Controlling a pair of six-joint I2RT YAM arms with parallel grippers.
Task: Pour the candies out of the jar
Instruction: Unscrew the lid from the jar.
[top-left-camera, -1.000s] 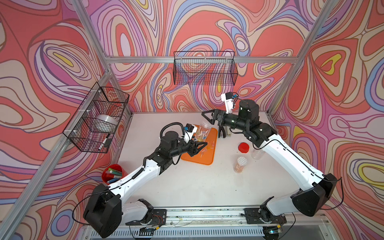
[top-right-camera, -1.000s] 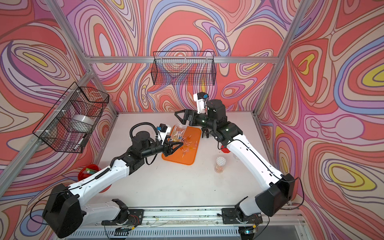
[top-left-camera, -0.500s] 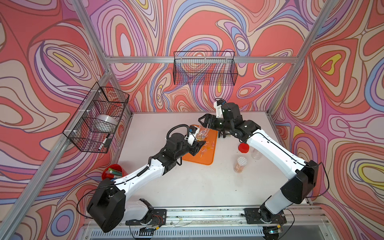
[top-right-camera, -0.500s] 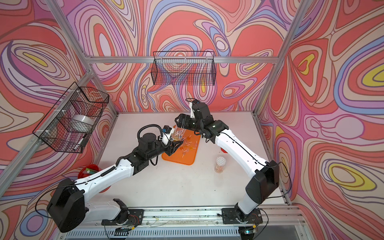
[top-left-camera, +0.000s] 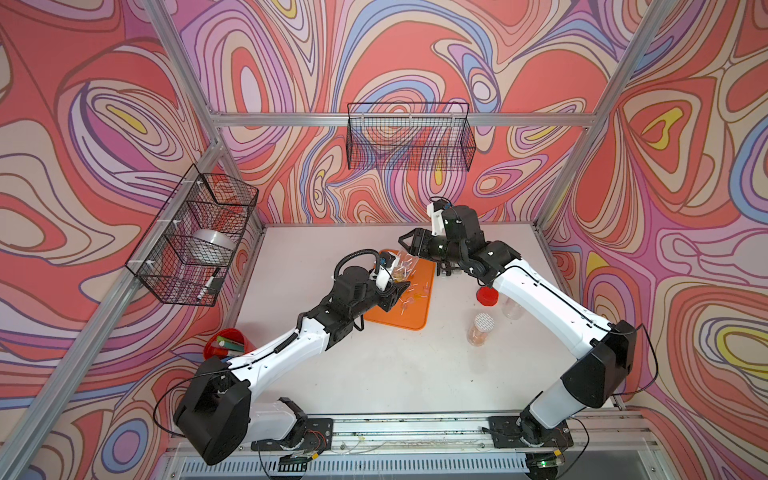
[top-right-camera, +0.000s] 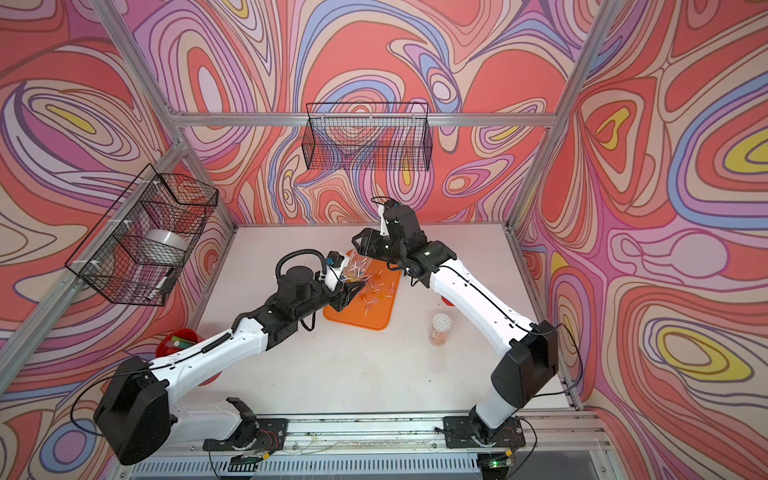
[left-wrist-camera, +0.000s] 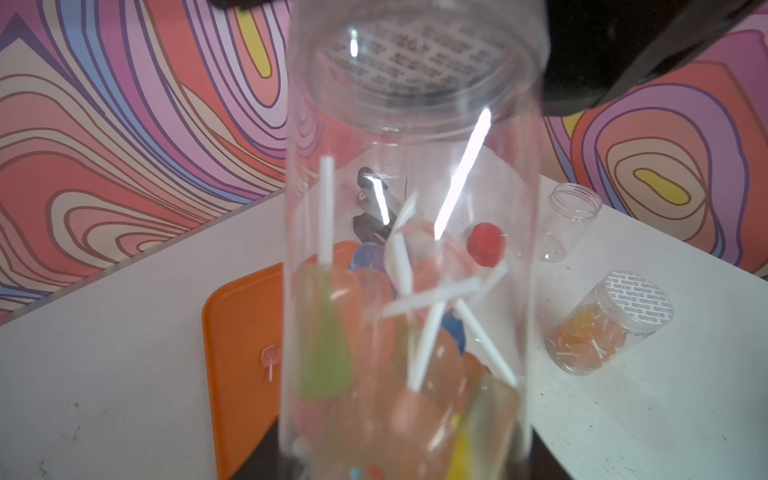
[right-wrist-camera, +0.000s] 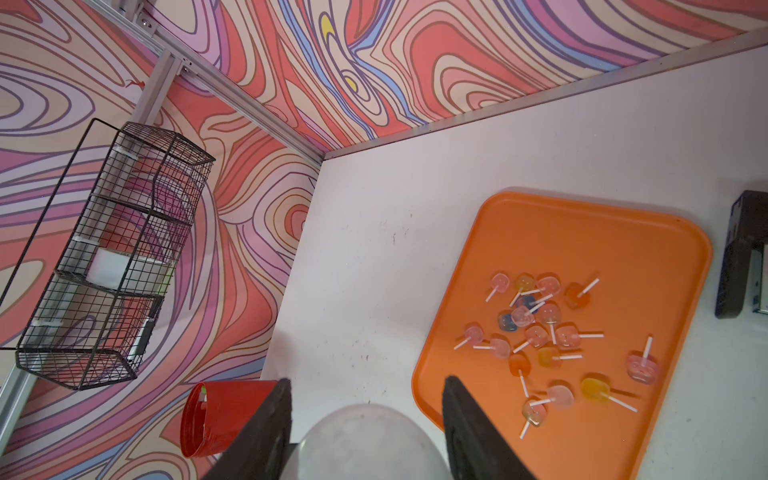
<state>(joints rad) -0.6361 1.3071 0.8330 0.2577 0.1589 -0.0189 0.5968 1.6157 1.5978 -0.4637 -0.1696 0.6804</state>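
a: entry. where is the jar, taken from the orange tray?
b: the jar (top-left-camera: 400, 266) hangs in the air over the orange tray (top-left-camera: 399, 322), above the tray's far corner on the left arm's side. it does not rest on the tray.
a: long axis?
b: slanted, neither upright nor flat. one end sits in the left gripper (top-left-camera: 392, 287). the other end points up and away from the tray's middle, toward the right gripper (top-left-camera: 409, 248). in the left wrist view the candies (left-wrist-camera: 374, 353) lie heaped at the held end, white sticks crossing every way. the far end shows a disc of printed text. base or sealed mouth: cannot tell.
a: hands?
b: left gripper pinches the jar's body, pressed on its clear wall. right gripper: two dark fingers (right-wrist-camera: 270, 428) flank the jar's rounded far end in the right wrist view, very near it. touching or just apart: cannot tell.
a: on the tray?
b: loose candies (right-wrist-camera: 536, 328) scattered near the tray's middle: pink, orange, yellow, two blue, sticks pointing all ways. one lies apart, nearer a tray edge.
a: beside the tray?
b: off its long edge on the right arm's side, well apart: a second jar (top-left-camera: 480, 330), upright, white printed seal on top, orange sweets inside; a red lid (top-left-camera: 487, 296); an empty clear jar (left-wrist-camera: 569, 220), upright.
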